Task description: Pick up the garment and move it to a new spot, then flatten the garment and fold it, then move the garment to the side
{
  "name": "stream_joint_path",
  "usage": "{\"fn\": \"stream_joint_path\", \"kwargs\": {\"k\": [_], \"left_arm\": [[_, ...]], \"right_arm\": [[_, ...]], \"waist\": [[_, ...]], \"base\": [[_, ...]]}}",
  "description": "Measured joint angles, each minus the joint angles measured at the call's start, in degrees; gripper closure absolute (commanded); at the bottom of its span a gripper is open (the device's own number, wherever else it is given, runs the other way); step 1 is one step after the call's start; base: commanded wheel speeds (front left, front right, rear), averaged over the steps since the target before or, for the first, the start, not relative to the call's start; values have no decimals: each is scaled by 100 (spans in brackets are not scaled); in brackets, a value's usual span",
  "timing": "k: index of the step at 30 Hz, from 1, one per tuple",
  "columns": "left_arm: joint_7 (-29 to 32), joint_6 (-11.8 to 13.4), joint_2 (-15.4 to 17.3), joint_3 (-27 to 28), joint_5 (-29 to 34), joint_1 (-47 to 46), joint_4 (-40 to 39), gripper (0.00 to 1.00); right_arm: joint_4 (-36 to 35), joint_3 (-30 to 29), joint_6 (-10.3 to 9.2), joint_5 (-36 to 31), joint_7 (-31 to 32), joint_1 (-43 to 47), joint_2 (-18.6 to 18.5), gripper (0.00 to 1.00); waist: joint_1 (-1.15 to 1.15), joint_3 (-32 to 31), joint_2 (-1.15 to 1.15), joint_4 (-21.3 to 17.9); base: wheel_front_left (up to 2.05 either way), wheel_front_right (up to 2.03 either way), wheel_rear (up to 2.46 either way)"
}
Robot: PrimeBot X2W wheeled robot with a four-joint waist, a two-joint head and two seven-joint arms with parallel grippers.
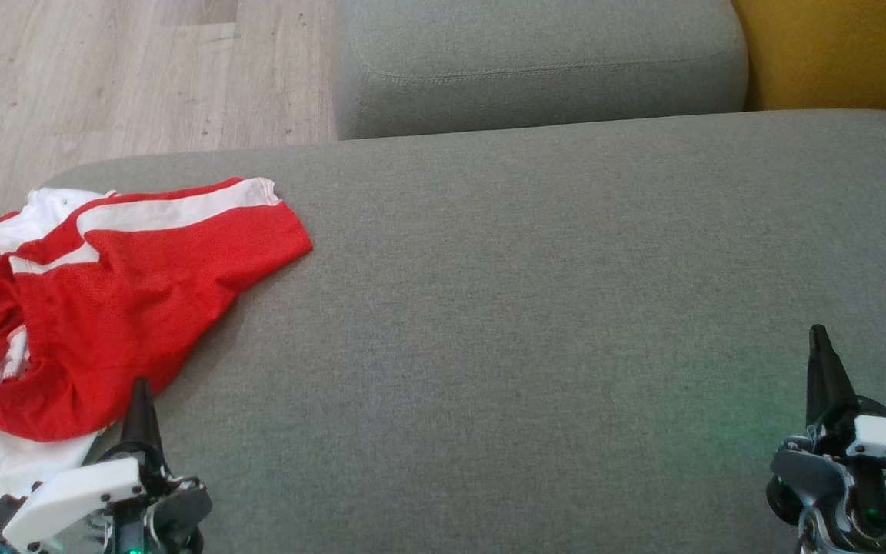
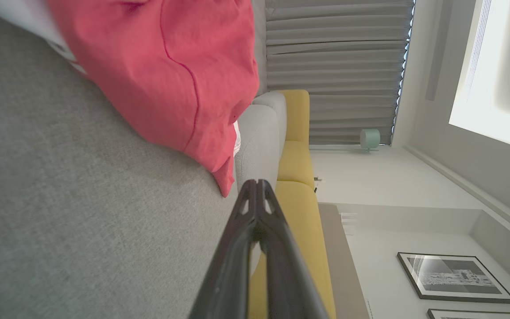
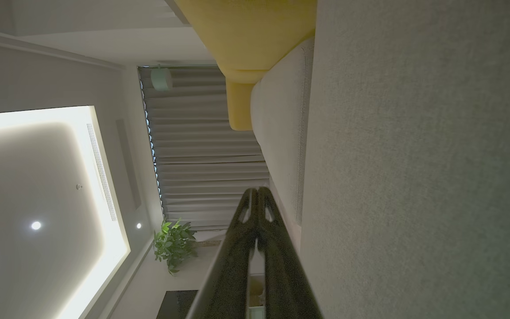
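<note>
The garment (image 1: 112, 300), a red shirt with white stripes and white panels, lies crumpled at the left end of the grey sofa seat (image 1: 527, 308). My left gripper (image 1: 140, 385) stands shut and holds nothing at the lower left, its tip just at the garment's near hem. In the left wrist view the red cloth (image 2: 171, 75) lies ahead of the shut gripper (image 2: 257, 184). At the lower right of the head view my right gripper (image 1: 820, 332) is shut and holds nothing over bare cushion, far from the garment. The right wrist view shows that gripper (image 3: 257, 191) with its fingers pressed together.
A second grey cushion (image 1: 535, 61) stands behind the seat, with a yellow one (image 1: 843, 54) at the back right. Wooden floor (image 1: 104, 77) lies beyond the seat's left edge. The seat stretches wide and bare to the garment's right.
</note>
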Motion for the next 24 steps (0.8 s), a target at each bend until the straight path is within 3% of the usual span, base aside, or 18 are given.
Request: {"fn": "stream_joint_path", "kwargs": {"k": [24], "left_arm": [[0,0,0,0,0,0,0,100]], "right_arm": [[0,0,0,0,0,0,0,100]], "waist": [[0,0,0,0]], "base": [[0,0,0]]}}
